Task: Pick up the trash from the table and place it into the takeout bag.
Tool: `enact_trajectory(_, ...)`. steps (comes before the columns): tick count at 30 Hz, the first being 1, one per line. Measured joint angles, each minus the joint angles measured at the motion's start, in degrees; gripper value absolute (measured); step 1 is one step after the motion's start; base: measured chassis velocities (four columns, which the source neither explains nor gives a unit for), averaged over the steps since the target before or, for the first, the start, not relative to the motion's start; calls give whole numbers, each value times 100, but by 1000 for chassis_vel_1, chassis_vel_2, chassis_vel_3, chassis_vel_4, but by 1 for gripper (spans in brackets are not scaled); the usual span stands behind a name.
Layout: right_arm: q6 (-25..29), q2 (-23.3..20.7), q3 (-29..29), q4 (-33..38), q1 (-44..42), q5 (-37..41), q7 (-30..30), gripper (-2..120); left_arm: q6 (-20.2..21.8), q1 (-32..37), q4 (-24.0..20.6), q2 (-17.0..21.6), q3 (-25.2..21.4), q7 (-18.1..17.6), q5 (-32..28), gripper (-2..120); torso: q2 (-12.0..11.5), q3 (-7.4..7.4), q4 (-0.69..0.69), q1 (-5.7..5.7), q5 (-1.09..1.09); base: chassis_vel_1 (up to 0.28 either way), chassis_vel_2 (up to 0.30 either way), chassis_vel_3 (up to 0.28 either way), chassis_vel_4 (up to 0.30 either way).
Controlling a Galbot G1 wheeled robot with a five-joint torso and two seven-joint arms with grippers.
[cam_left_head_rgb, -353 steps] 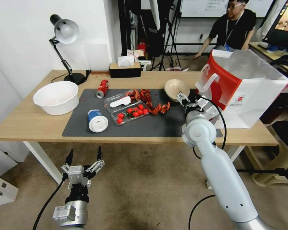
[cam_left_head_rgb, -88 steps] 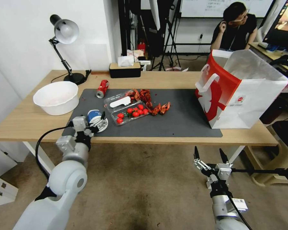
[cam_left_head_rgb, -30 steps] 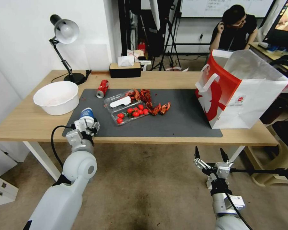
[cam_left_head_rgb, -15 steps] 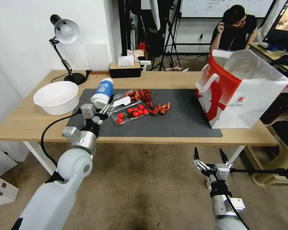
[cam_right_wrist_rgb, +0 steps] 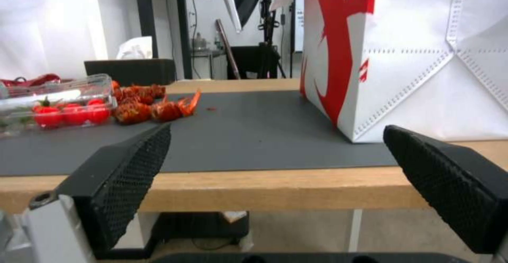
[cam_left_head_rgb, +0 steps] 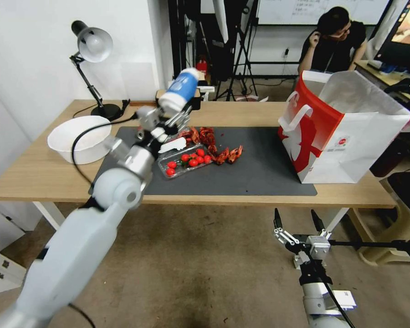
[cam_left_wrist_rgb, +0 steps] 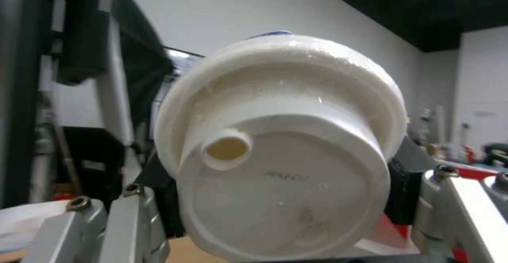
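Aloft, left pincer grips blue-and-white paper cup, label unreadable.

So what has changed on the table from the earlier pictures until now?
The left gripper took hold of the blue-and-white paper cup and raised it off the dark grey mat, above the tray of tomatoes. The beige bowl is gone. The right gripper withdrew in front of the table edge, open. The takeout bag, large white bowl and tray stayed.
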Motion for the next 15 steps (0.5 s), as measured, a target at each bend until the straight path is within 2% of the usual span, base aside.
enact_trajectory(1,1,-4,14,13,-15,0,-1,100,-2,-207,94,-51,195,1,-16,64,0,0,0,0,0,0,0,0,0)
enact_trajectory(2,1,-4,14,13,-15,0,-1,100,-2,-207,94,-51,195,1,-16,64,0,0,0,0,0,0,0,0,0)
enact_trajectory(5,29,-4,59,41,-67,0,-23,100,56,-904,444,-280,769,-20,-25,64,0,0,-2,0,2,0,0,0,0)
enact_trajectory(7,35,0,65,44,-78,0,-29,100,68,-1040,531,-339,869,-23,-25,64,0,0,-2,0,2,0,0,0,0)
enact_trajectory(9,62,16,78,45,-125,-2,-44,100,99,-1642,996,-713,1309,-23,-31,64,0,0,-1,0,1,0,0,0,0)
enact_trajectory(10,62,16,78,45,-125,-2,-44,100,99,-1642,996,-713,1309,-23,-31,64,0,0,-1,0,1,0,0,0,0)
enact_trajectory(14,98,39,83,8,-144,-20,-56,100,98,-2489,1682,-1443,1981,20,-17,64,0,0,-1,1,3,0,0,0,0)
enact_trajectory(15,98,39,83,8,-144,-20,-56,100,98,-2489,1682,-1443,1981,20,-17,64,0,0,-1,1,3,0,0,0,0)
